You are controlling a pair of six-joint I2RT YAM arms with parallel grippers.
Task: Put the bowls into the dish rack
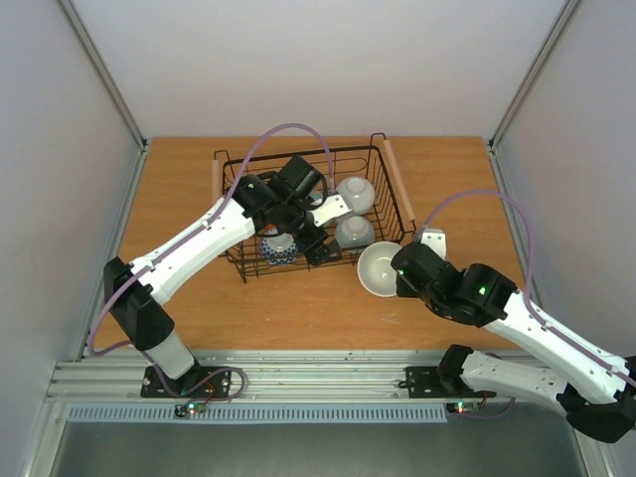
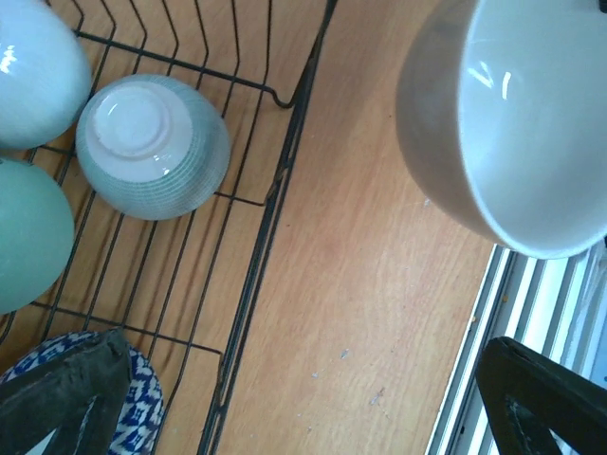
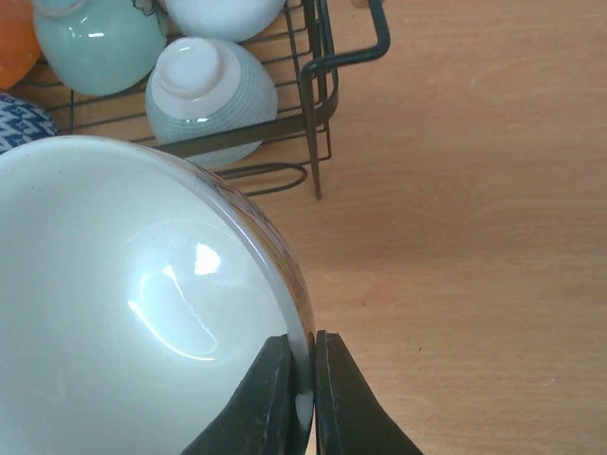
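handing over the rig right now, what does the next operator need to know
The left gripper is open and empty, over the near edge of the dish rack.
The right gripper has its fingers shut on the rim of the cream bowl, outside the rack by its near right corner.
Done: five in the rack: orange bowl, smooth mint bowl, white bowl, ribbed mint bowl, blue-and-white bowl.
Left: put the cream bowl in the rack and release.

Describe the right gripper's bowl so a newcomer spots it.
Find the black wire dish rack mid-table. Off its near-right corner, the right gripper pinches the rim of a bowl. Only this one is outside the rack: beige outside, white inside.
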